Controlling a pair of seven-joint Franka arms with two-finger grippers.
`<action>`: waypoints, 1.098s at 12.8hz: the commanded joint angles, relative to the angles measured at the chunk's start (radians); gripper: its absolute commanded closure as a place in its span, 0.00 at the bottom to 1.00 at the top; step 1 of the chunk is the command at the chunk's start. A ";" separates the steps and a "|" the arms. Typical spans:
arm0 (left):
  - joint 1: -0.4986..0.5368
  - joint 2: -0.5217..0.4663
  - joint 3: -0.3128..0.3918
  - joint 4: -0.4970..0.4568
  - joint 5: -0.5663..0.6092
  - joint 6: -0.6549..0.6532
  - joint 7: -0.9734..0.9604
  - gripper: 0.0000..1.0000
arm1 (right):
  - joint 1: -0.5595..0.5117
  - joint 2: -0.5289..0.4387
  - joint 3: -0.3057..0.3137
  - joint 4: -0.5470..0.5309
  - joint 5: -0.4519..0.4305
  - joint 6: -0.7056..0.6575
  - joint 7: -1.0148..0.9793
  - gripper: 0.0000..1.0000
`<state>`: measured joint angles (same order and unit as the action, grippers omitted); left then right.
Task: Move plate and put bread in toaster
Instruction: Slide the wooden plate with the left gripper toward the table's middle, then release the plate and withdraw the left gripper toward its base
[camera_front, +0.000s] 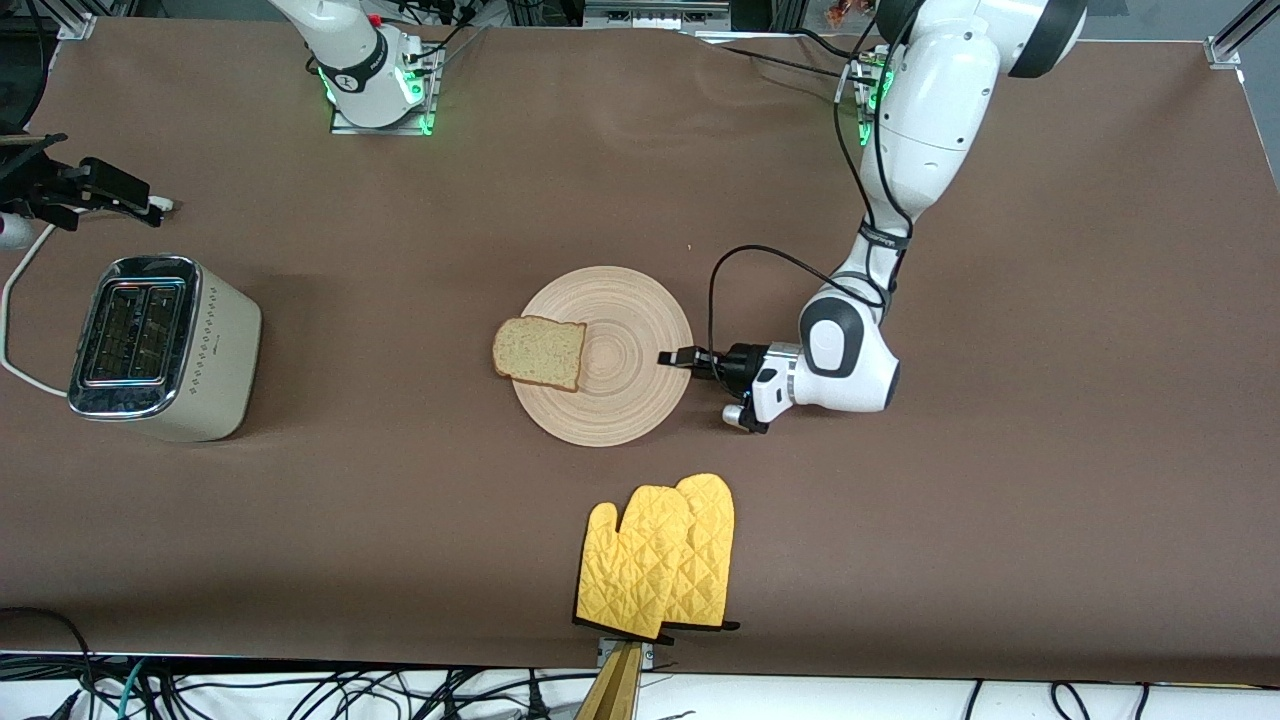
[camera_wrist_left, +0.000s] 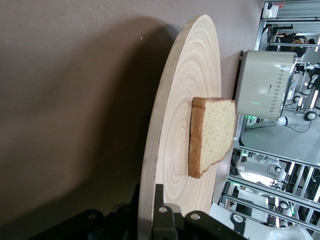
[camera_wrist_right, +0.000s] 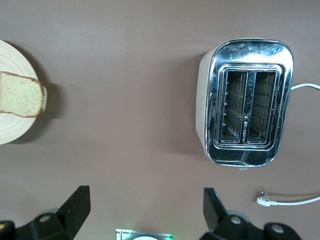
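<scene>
Left hand (camera_front: 672, 358) clamped on rim of plate (camera_front: 620, 330) mid-counter, bread (camera_front: 540, 352) overhanging its edge toward toaster (camera_front: 160, 345) at right arm's end; right hand (camera_wrist_right: 145, 212) spread wide, waiting above counter (camera_front: 1000, 500) beside toaster.

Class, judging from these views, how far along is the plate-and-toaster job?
Nothing finished yet. In hand: the left gripper is shut on the plate rim, bread overhanging its edge. Left: moving the plate and putting bread into the empty toaster; the open right gripper waits above the counter beside it.
</scene>
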<state>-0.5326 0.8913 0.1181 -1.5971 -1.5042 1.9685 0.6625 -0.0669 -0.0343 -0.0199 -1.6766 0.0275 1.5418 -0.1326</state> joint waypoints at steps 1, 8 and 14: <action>-0.020 -0.015 0.012 -0.007 -0.033 0.013 -0.006 1.00 | -0.011 0.013 0.002 0.028 0.019 -0.023 -0.019 0.00; 0.038 -0.148 0.023 -0.168 -0.013 -0.008 -0.037 0.00 | -0.011 0.013 0.002 0.029 0.019 -0.022 -0.019 0.00; 0.285 -0.561 0.043 -0.290 0.582 -0.004 -0.070 0.00 | -0.011 0.014 0.002 0.029 0.019 -0.019 -0.019 0.00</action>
<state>-0.2838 0.5204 0.1730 -1.7991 -1.1586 1.9481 0.6013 -0.0673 -0.0321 -0.0206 -1.6754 0.0287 1.5417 -0.1326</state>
